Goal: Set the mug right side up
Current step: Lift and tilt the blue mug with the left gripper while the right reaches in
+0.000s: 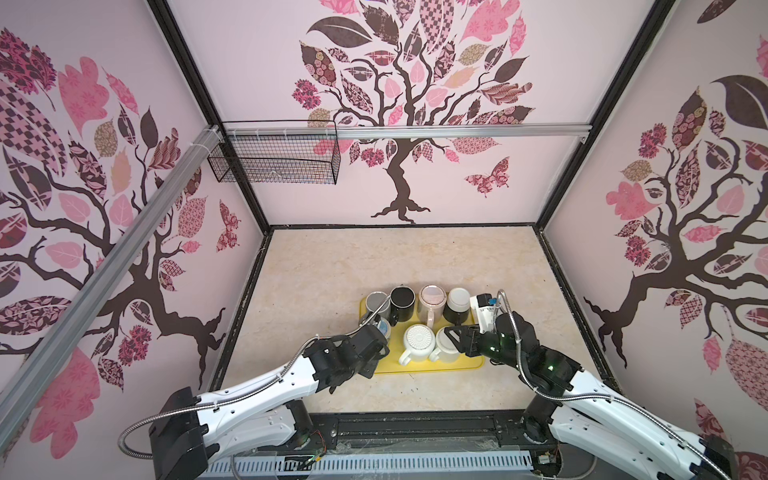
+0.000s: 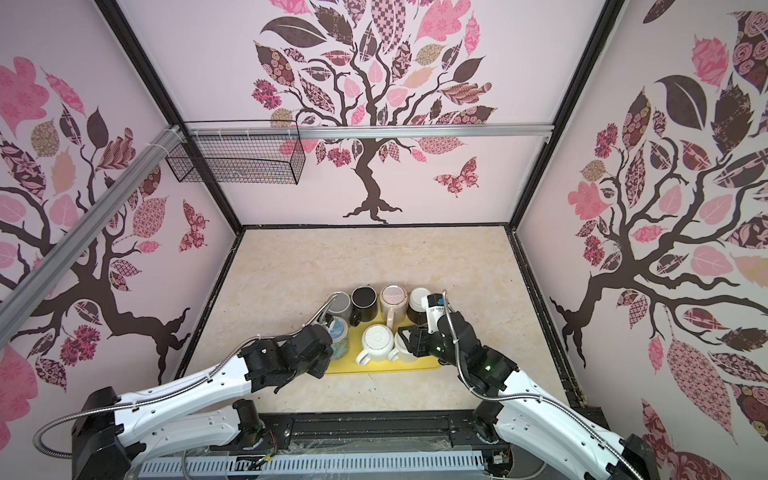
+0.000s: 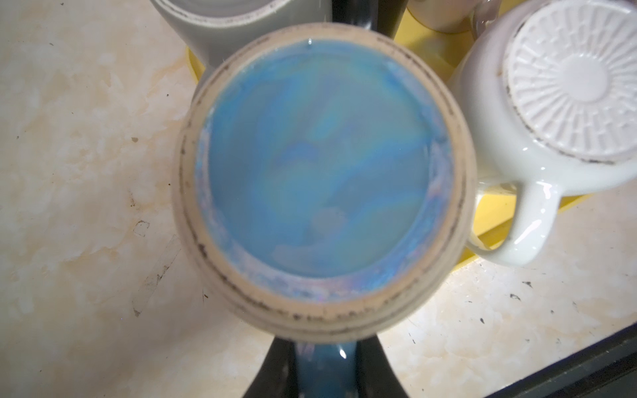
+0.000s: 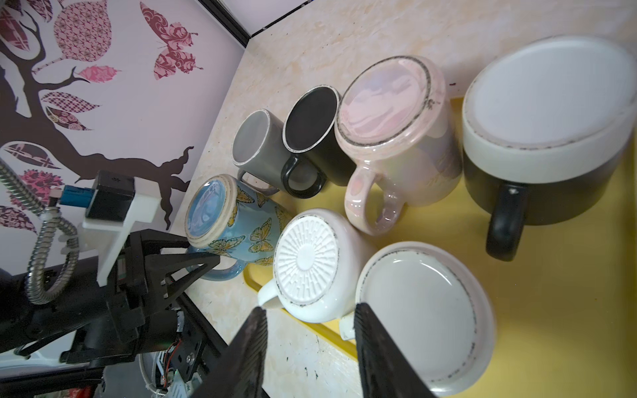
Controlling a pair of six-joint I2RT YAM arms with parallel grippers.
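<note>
**Seven upturned mugs, one caught by its handle**

Seven glazed ceramic mugs crowd a yellow tray (image 1: 436,367) on the mottled, cream, marble-look bench (image 1: 332,270), every one base up. In the back row stand a matte grey mug (image 1: 377,303), a black mug (image 1: 402,300), a pearly pink mug (image 1: 432,299) and a squat black mug (image 1: 458,305) with a broad white foot. In front sit a rounded ribbed white mug (image 1: 419,340), its foot moulded in radiating spokes, and beside it a plain white mug (image 1: 446,349) with a shallow dished foot.

From the near left the left arm reaches low and nearly straight. Its left claw (image 3: 320,358) is closed on the curved blue handle (image 4: 225,272), one black finger on each side. The right arm bends at the elbow with its wrist turned inward. The right claw (image 4: 308,330) is partly open, its jaws either side of the plain white mug's handle without pinching it.

At the tray's near left corner, just beside the ribbed white mug, is the blue butterfly mug (image 4: 220,220). It is upside down. A scuffed, unglazed beige ring frames an iridescent blue disc, and orange-yellow butterflies dot its wall. Whether it rests on the tray or is raised, I cannot tell.
</note>
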